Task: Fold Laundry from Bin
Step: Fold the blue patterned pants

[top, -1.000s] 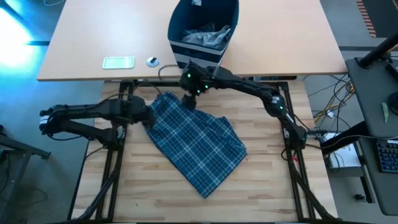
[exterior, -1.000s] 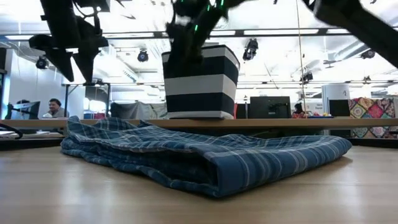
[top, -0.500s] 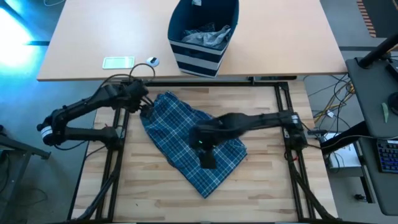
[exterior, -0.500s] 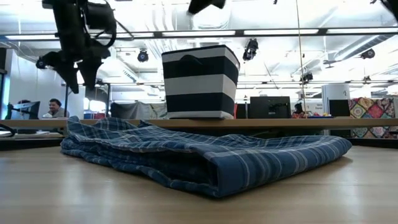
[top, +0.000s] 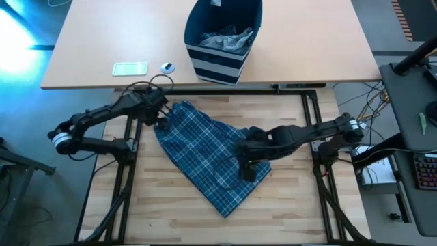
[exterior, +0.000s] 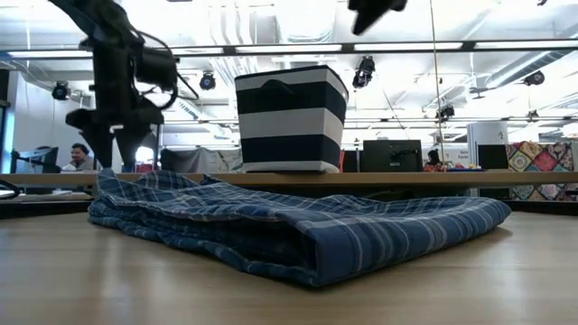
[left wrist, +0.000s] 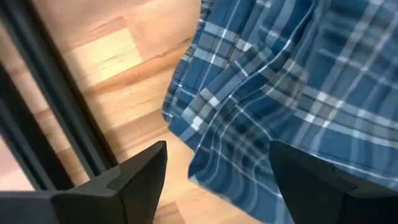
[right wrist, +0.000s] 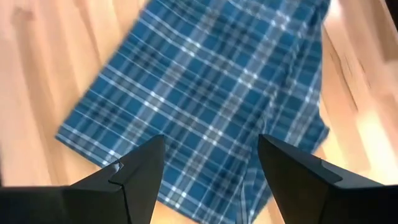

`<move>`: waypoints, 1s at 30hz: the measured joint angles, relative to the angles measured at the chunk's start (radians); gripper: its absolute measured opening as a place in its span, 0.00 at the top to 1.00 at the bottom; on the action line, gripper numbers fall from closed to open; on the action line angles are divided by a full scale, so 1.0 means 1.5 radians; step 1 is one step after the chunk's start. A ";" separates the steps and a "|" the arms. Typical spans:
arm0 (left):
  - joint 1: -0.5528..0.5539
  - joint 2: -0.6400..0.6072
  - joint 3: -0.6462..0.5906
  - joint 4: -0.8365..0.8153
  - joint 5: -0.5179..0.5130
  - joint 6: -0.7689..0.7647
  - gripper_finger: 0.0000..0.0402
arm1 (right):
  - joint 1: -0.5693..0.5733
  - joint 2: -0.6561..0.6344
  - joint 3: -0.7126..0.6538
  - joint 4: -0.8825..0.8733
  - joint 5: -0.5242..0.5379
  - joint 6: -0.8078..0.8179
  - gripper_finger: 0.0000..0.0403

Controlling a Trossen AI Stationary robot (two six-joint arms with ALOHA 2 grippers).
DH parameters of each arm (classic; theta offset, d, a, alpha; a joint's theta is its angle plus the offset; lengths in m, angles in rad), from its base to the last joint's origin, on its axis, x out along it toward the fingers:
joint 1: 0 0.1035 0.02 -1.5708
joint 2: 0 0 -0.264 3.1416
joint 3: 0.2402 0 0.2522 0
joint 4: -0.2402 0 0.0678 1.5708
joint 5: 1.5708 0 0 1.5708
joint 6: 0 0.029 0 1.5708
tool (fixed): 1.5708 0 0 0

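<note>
Blue-and-white plaid cloth garment (top: 208, 156) lies rumpled mid-bench — left end effector (top: 158, 117) hovers wide open, empty, at its far-left corner; right end effector (top: 248, 169) spread empty over its right side. Best pinch true corners, lift evenly — flatten before folding.

A blue-and-white plaid cloth garment (top: 208, 156) lay spread flat on the pale wooden table (top: 287, 205), set slantwise, with one narrower end toward the far left and a broader end toward the near side. Seen from table height, it (exterior: 298, 230) formed a low rumpled heap with folded edges. Beyond it, on a second, tan table (top: 89, 48), stood the soft-sided navy fabric bin (top: 222, 34) with pale stripes round its sides, upright, holding crumpled grey cloth (top: 225, 39) inside.
</note>
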 joint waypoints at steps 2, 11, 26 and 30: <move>0.003 0.020 -0.011 0.028 0.000 0.008 0.39 | 0.000 -0.013 -0.030 0.005 0.006 0.019 0.37; 0.018 0.108 -0.026 0.062 -0.002 0.020 0.94 | 0.000 -0.040 -0.085 0.028 0.011 0.070 0.39; 0.107 0.109 0.033 0.025 -0.121 0.009 0.95 | -0.012 -0.040 -0.207 0.152 0.045 0.079 0.35; 0.112 0.111 0.042 0.025 -0.122 0.040 0.85 | -0.027 -0.033 -0.318 0.334 -0.013 0.070 0.37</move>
